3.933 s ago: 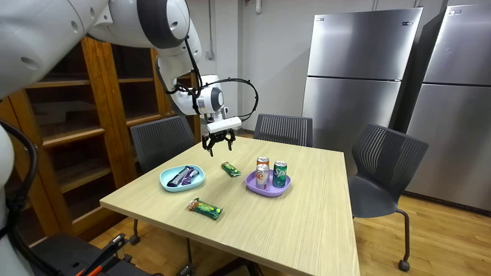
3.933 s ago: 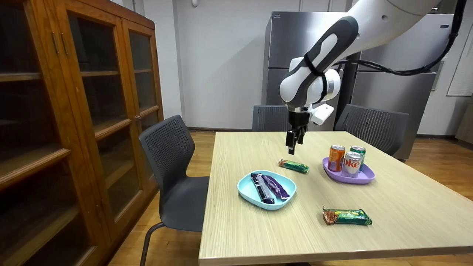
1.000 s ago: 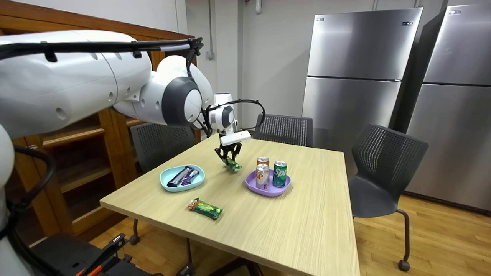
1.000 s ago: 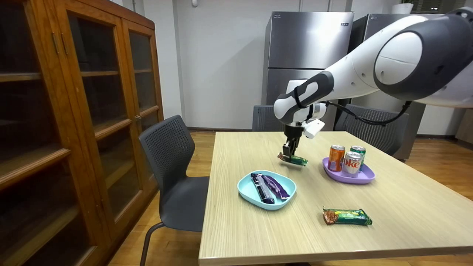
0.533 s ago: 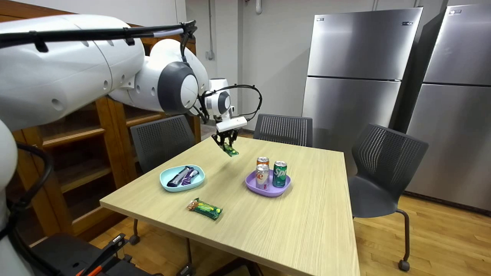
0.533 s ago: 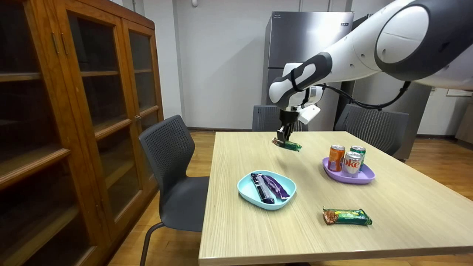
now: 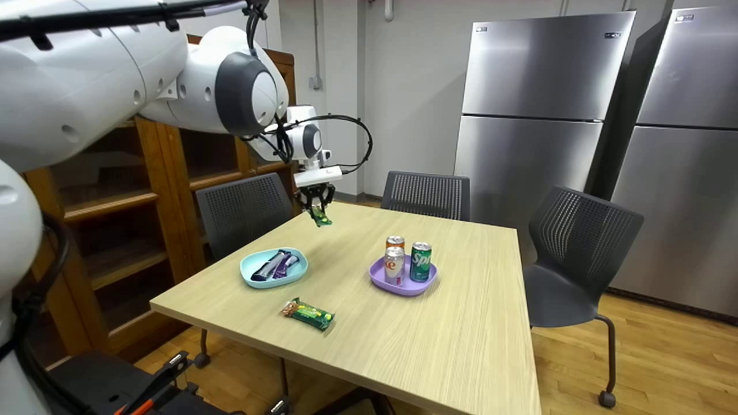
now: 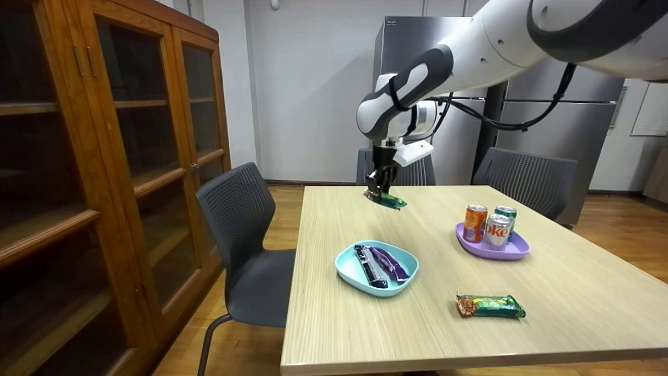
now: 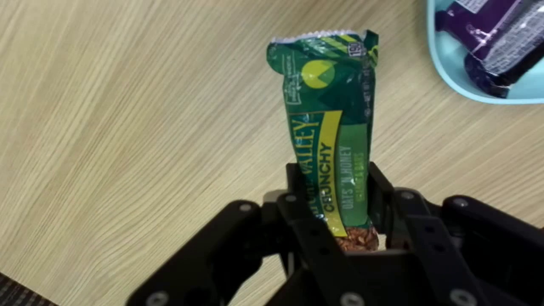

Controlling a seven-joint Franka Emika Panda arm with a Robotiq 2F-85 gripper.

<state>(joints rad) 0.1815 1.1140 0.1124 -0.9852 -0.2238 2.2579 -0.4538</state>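
**Green granola bar (image 9: pixel 327 97) aloft, pinched near one end**

Bar sits between my fingers (image 9: pixel 379 191), printed face showing in the wrist view. Both exterior views put it above the tabletop (image 8: pixel 360 334), seemingly at a slight tilt. My claw (image 9: pixel 333 170) is partly closed, parted only by the bar's width, a finger against each long side. Hold is nearer the end with the oat picture; the longer stretch juts past my fingertips.

Main worry, by my reading: that overhang. Wrapper looks slick, so a jerky swing could let the long end pivot or creep loose. Squeezing harder might crack what I take to be a brittle filling; easing off could drop it. Sinking too far would press the jutting end on the tabletop first and twist it in my grip.

Nearest on the tabletop: pale blue tray (image 8: pixel 383 292), two dark-wrapped bars (image 8: pixel 370 266) side by side in it. A low pass could clip the rim or shove them. Well apart, a second green bar (image 8: pixel 490 306) lies flat.

Farther across: lilac tray (image 8: pixel 490 255), with orange can (image 8: pixel 475 223), silver can (image 8: pixel 497 233) and green can (image 7: pixel 421 262) standing close together. Upright and crowded, they could topple if I strayed into them.

Slack cable (image 8: pixel 514 126) behind me might catch a grey chair (image 8: pixel 236 209), should I turn close.
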